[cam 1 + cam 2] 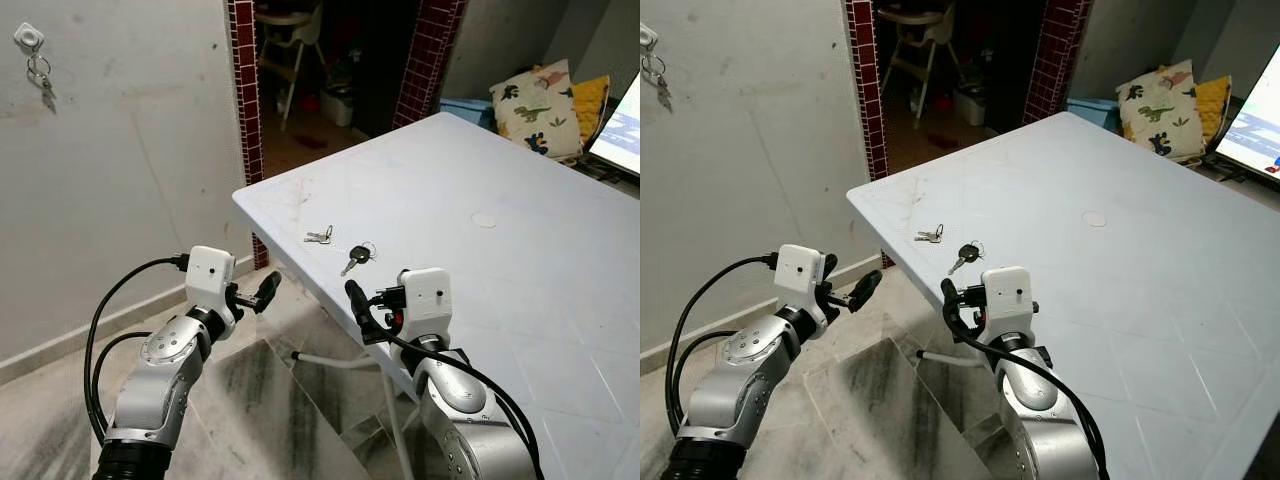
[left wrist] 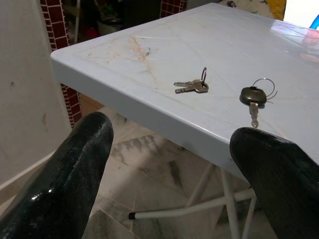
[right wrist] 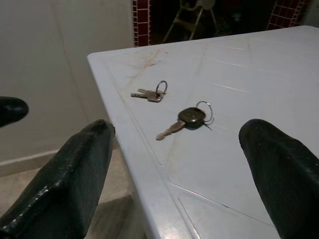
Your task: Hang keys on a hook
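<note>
Keys (image 1: 358, 256) lie near table (image 1: 520, 270) edge; both hands hover apart.

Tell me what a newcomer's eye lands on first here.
Two key sets lie near the white table's left edge: a small silver pair and, beside it, a black-headed key. Both grippers hover open just short of that edge, the right gripper nearest the black-headed key, the left gripper off the table's side. On the wall, upper left, keys already hang from a hook.
</note>
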Tool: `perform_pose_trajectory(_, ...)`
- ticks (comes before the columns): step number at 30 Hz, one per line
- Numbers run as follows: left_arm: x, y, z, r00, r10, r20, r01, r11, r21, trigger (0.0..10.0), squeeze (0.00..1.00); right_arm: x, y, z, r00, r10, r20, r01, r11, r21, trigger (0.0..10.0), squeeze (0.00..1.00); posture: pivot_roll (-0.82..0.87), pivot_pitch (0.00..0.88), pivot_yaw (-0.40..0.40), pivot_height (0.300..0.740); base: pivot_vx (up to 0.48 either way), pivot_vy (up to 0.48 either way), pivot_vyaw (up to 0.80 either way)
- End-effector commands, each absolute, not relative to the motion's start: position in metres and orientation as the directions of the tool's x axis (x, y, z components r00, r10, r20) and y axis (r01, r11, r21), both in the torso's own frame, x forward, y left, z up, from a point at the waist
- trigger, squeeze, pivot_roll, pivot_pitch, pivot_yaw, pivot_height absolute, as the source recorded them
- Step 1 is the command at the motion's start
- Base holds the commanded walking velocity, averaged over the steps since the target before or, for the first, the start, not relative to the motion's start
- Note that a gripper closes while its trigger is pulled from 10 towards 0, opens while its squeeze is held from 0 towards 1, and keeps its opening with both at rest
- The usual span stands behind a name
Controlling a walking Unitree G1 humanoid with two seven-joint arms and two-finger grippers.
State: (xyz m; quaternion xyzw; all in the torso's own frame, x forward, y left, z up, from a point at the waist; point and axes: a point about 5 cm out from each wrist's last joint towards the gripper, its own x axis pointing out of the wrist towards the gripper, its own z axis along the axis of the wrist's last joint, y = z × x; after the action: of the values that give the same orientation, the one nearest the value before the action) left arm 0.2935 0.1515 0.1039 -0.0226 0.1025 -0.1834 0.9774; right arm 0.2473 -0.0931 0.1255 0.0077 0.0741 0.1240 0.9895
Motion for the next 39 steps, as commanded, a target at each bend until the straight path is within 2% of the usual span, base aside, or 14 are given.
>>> perform_pose_trajectory(1, 0.293, 0.151, 0.107, 0.907, -0.376, -0.187, 0.367, 0.926, -0.084, 10.0, 0.00, 0.249, -0.096, 0.124, 0.958, 0.240, -0.154, -0.238, 0.971, 0.030, 10.0, 0.00, 0.05, 0.001, -0.043, 0.740, 0.000, 0.266, 0.00)
perform_pose_trajectory(21, 0.292, 0.146, 0.107, 0.896, -0.401, -0.191, 0.391, 0.916, -0.089, 10.0, 0.00, 0.248, -0.096, 0.123, 0.959, 0.234, -0.158, -0.234, 0.972, 0.017, 10.0, 0.00, 0.05, 0.003, -0.040, 0.740, 0.290, 0.286, 0.00)
perform_pose_trajectory(31, 0.292, 0.143, 0.108, 0.887, -0.424, -0.182, 0.415, 0.906, -0.087, 10.0, 0.00, 0.249, -0.107, 0.122, 0.973, 0.160, -0.164, -0.167, 0.986, -0.026, 10.0, 0.00, 0.05, 0.003, -0.039, 0.740, 0.030, 0.000, 0.00)
perform_pose_trajectory(39, 0.292, 0.141, 0.109, 0.883, -0.436, -0.176, 0.427, 0.900, -0.088, 10.0, 0.00, 0.251, -0.110, 0.124, 0.979, 0.136, -0.153, -0.143, 0.989, -0.035, 10.0, 0.00, 0.05, 0.004, -0.037, 0.740, 0.457, 0.000, 0.00)
